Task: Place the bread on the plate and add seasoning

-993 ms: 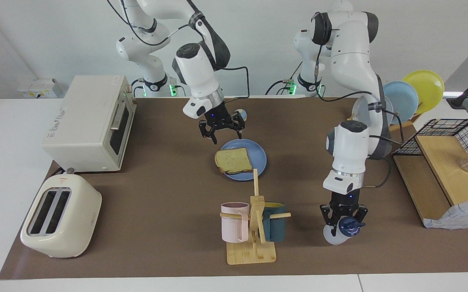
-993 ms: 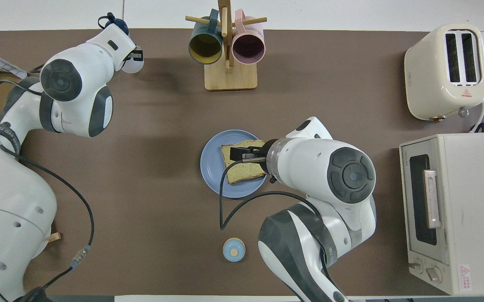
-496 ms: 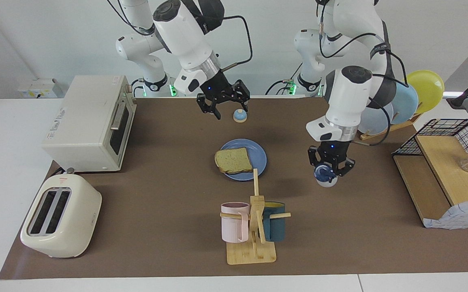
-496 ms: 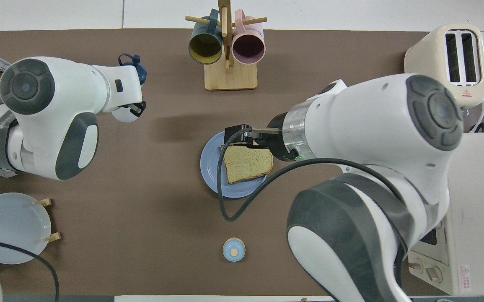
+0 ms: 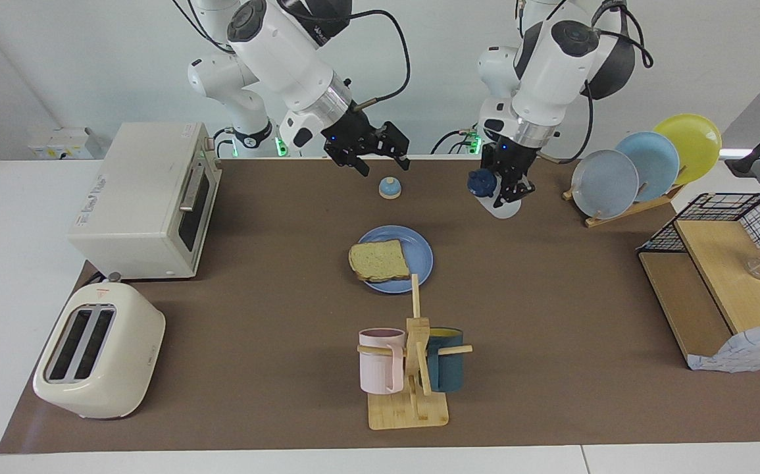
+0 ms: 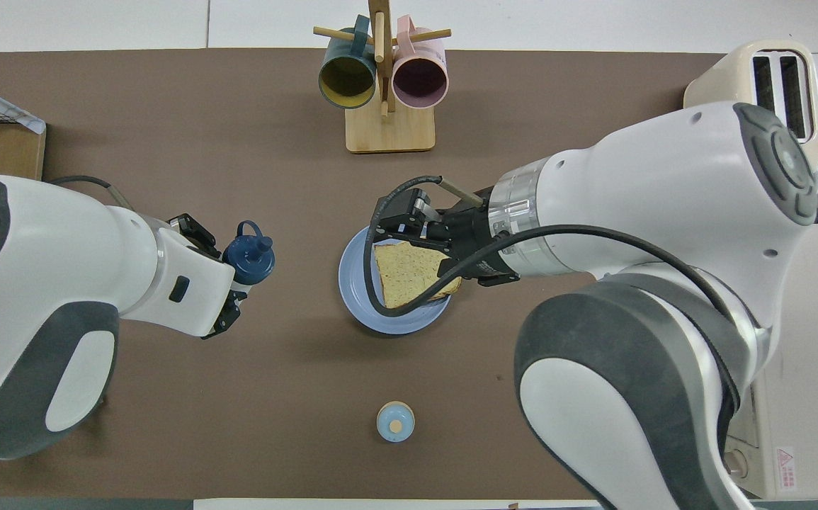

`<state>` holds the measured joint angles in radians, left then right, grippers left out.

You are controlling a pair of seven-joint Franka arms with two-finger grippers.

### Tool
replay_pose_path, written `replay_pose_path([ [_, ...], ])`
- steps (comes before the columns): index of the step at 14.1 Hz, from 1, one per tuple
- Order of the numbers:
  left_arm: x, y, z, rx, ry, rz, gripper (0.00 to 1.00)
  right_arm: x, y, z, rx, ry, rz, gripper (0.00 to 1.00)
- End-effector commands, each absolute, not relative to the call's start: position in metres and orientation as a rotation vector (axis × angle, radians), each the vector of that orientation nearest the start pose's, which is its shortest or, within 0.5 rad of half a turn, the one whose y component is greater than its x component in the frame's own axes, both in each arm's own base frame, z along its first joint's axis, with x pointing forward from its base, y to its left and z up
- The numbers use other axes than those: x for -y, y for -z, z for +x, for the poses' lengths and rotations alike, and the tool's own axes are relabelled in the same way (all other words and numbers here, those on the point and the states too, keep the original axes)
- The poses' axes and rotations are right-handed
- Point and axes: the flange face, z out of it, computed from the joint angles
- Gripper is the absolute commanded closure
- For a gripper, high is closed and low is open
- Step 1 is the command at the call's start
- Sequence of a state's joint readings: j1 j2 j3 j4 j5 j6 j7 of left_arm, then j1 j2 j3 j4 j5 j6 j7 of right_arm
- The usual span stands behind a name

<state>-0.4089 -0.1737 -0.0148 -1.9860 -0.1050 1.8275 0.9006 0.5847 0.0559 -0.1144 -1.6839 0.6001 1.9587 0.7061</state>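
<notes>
The bread [image 5: 380, 260] [image 6: 405, 273] lies flat on the blue plate [image 5: 421, 250] [image 6: 355, 278] in the middle of the table, overhanging its rim toward the right arm's end. My left gripper [image 5: 508, 187] [image 6: 233, 283] is shut on the seasoning [image 5: 485, 184] [image 6: 249, 256], a white bottle with a navy cap. It holds it tilted in the air over bare table, beside the plate toward the left arm's end. My right gripper [image 5: 381, 161] [image 6: 398, 216] hangs open and empty, raised high over the bread.
A small blue bell [image 5: 389, 188] [image 6: 395, 421] sits nearer the robots than the plate. A mug rack [image 5: 412, 368] stands farther out. A toaster oven [image 5: 149, 191] and toaster [image 5: 100, 352] fill the right arm's end. A plate rack [image 5: 643, 164] and wire shelf [image 5: 722, 263] fill the left arm's end.
The left arm lifted the seasoning off the table's outer part and carried it in toward the plate and the robots. The right gripper rose over the bread.
</notes>
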Motion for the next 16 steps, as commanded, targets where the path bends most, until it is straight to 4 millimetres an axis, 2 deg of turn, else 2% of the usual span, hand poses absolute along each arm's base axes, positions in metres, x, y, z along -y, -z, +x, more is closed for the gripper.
replay_pose_path([
  [1, 0.235, -0.532, 0.426, -2.111, -0.025, -2.522, 1.0, -0.323, -0.59, 0.511, -0.607, -0.242, -2.45, 0.0],
  [2, 0.234, -0.528, 0.412, -2.128, -0.032, -2.539, 1.0, -0.33, -0.591, 0.509, -0.646, -0.238, -2.433, 0.01],
  [4, 0.235, -0.528, 0.404, -2.141, -0.04, -2.551, 1.0, -0.351, -0.59, 0.497, -0.626, -0.23, -2.431, 0.11],
  [5, 0.238, -0.528, 0.403, -2.147, -0.041, -2.546, 1.0, -0.359, -0.588, 0.492, -0.637, -0.229, -2.425, 0.13],
  [6, 0.243, -0.529, 0.399, -2.163, -0.04, -2.534, 1.0, -0.368, -0.588, 0.486, -0.642, -0.229, -2.419, 0.18],
  [7, 0.244, -0.531, 0.398, -2.167, -0.033, -2.529, 1.0, -0.374, -0.587, 0.483, -0.645, -0.226, -2.415, 0.32],
  [8, 0.248, -0.531, 0.395, -2.176, -0.033, -2.521, 1.0, -0.382, -0.587, 0.479, -0.64, -0.225, -2.416, 0.38],
  [9, 0.253, -0.531, 0.391, -2.186, -0.039, -2.512, 1.0, -0.387, -0.585, 0.476, -0.631, -0.221, -2.421, 0.39],
  [16, 0.253, -0.531, 0.392, -2.179, -0.018, -2.529, 1.0, -0.393, -0.584, 0.469, -0.618, -0.258, -2.449, 0.39],
])
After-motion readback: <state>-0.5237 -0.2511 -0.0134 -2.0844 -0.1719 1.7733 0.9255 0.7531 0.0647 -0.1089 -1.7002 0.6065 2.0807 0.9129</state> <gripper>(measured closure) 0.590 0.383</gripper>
